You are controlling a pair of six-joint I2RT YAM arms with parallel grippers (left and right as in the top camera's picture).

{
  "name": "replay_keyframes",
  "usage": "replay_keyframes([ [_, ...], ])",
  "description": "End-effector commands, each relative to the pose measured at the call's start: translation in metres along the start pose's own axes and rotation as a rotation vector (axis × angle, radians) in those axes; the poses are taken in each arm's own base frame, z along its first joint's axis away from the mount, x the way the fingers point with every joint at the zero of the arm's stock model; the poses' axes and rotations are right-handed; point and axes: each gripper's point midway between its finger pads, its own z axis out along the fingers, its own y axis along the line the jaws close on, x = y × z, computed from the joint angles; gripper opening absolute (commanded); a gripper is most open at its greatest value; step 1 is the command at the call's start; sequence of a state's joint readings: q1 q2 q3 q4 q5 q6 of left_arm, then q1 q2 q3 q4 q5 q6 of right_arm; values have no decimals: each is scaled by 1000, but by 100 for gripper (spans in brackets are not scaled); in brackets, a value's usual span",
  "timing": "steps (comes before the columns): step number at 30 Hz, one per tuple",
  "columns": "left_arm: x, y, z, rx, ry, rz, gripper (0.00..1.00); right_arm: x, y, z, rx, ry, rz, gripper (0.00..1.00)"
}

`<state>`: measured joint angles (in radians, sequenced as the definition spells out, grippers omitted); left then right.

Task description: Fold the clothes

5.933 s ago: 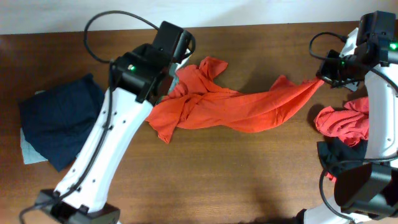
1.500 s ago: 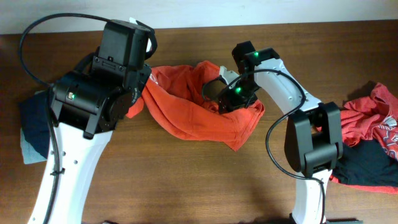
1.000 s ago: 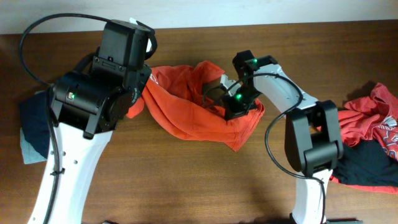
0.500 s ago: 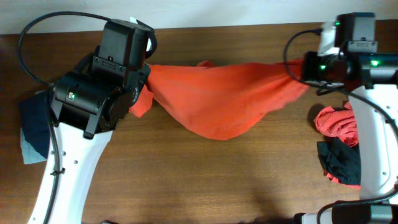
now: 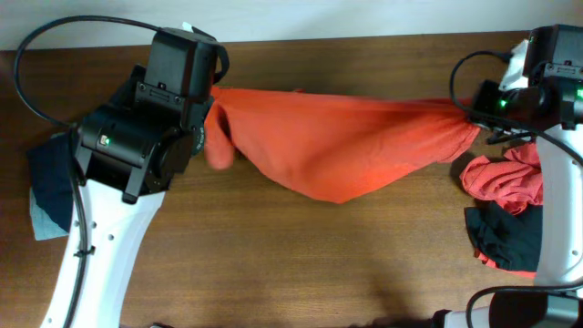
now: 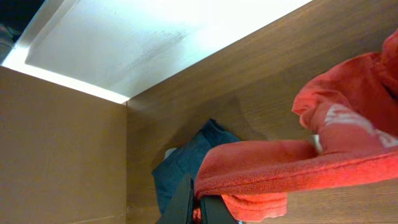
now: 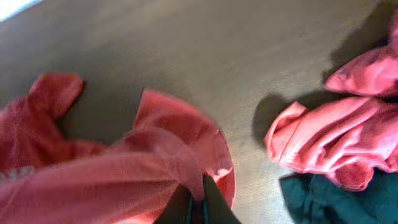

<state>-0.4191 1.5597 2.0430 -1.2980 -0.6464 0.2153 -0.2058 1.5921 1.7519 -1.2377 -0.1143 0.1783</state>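
Item 1, left of my left fingers: navy pile (image 5: 50, 178), lying on the table (image 5: 273, 264).
Item 2: left gripper (image 6: 198, 206), clamped on one end of the shirt (image 5: 337, 150).
Item 3: shirt, strung between both grippers and sagging mid-span; I judge it is stretched out to open it for folding.
Item 4: right gripper (image 7: 198, 202), pinched on the other end.
Item 5, just beside my right fingers: red-and-dark heap (image 5: 501, 196), not yet folded.

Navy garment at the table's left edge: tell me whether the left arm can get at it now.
Probably not yet: the left gripper is shut on the orange T-shirt, stretched across to the right gripper. The navy garment lies close by.
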Motion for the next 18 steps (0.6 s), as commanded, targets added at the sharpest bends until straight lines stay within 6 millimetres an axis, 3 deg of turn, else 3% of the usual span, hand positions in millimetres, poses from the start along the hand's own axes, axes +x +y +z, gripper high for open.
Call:
replay_keyframes([
  [1,3,17,-6,-62,-5,-45,0,10,11,-7,-58,27,-51,4],
  [5,2,17,-6,-63,-7,-46,0,39,8,-9,-41,148,15,4],
  [9,-1,18,-7,-65,-20,-57,0,81,22,-17,-71,321,17,4],
  [11,-3,19,-7,-67,-27,-58,0,98,31,-22,-69,385,-13,10],
  [13,-3,19,-7,-67,-30,-61,0,105,37,-23,-72,406,-37,12],
  [15,-4,19,-7,-68,-32,-62,0,112,47,-24,-80,426,-74,22],
  [17,-4,19,-7,-68,-31,-62,0,119,55,-26,-86,445,-106,47],
  [18,-4,19,-7,-68,-31,-62,0,121,56,-26,-86,450,-111,48],
])
